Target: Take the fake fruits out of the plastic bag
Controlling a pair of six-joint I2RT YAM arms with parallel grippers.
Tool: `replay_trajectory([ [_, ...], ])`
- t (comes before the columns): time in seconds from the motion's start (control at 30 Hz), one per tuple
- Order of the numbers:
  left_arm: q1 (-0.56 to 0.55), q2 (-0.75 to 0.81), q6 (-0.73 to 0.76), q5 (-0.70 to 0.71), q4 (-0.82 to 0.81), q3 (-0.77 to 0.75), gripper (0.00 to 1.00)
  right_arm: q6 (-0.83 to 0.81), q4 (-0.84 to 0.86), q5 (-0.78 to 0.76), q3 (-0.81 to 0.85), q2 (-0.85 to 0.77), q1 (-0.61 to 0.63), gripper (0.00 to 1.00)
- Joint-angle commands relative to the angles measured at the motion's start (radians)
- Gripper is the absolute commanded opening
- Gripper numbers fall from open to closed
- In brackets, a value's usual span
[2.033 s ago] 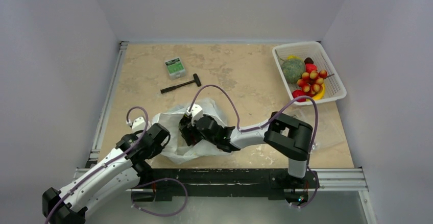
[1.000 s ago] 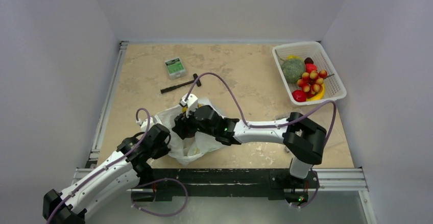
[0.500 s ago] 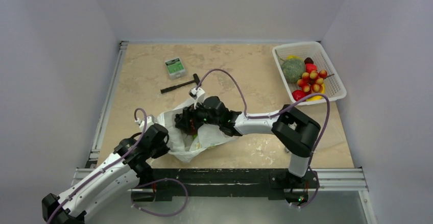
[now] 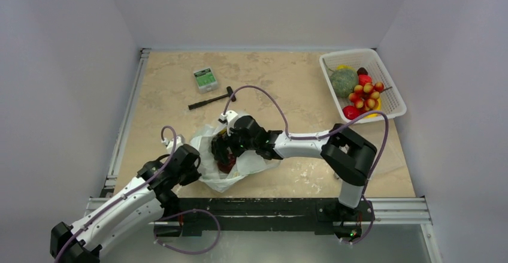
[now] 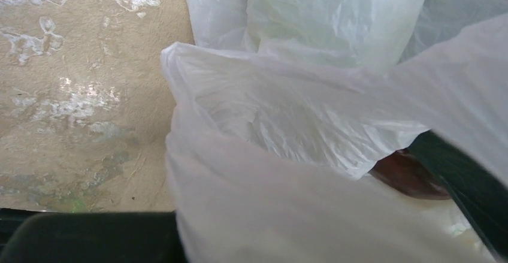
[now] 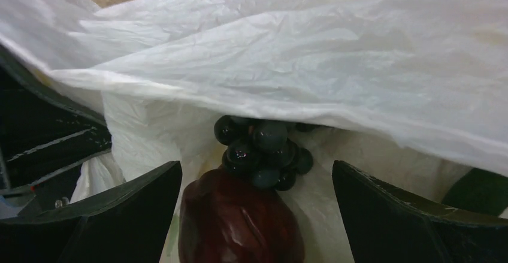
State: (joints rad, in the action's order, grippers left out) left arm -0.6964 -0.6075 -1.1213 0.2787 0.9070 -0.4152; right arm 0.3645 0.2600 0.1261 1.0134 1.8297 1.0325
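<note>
Though mottled, beige table [image 4: 299, 83], white walls [image 4: 257, 5]

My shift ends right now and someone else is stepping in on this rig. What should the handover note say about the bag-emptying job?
Left end effector: shut on the left edge of the plastic bag, holding it up.
Right end effector: open, inside the bag mouth, one finger on each side of a dark red fruit, with a dark grape cluster just beyond it; nothing gripped.
Done: several fruits lie in the white basket at the far right.
Left: close on the red fruit, lift it out, then the grapes and anything else inside.
</note>
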Motion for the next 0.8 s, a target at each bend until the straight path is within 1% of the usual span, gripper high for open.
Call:
replay_trajectory([
  [0.0, -0.005, -0.021, 0.026, -0.009, -0.048, 0.008, 0.0, -0.107, -0.152, -0.013, 0.088, -0.114, 0.021, 0.99],
  [0.23, -0.006, -0.015, 0.025, -0.008, -0.048, 0.009, 0.0, -0.186, -0.306, -0.051, 0.139, -0.157, 0.067, 0.99],
  [0.33, -0.006, -0.007, 0.02, -0.011, -0.042, 0.014, 0.0, -0.227, -0.334, -0.057, 0.139, -0.152, 0.07, 0.95],
  [0.43, -0.005, 0.005, 0.017, -0.012, -0.035, 0.018, 0.0, -0.294, -0.397, -0.057, 0.171, -0.121, 0.086, 0.92],
  [0.63, -0.006, 0.017, 0.012, -0.013, -0.026, 0.017, 0.0, -0.403, -0.51, -0.172, 0.268, -0.022, 0.122, 0.93],
  [0.77, -0.005, 0.018, 0.006, -0.017, -0.024, 0.016, 0.0, -0.437, -0.521, -0.209, 0.301, 0.035, 0.152, 0.93],
])
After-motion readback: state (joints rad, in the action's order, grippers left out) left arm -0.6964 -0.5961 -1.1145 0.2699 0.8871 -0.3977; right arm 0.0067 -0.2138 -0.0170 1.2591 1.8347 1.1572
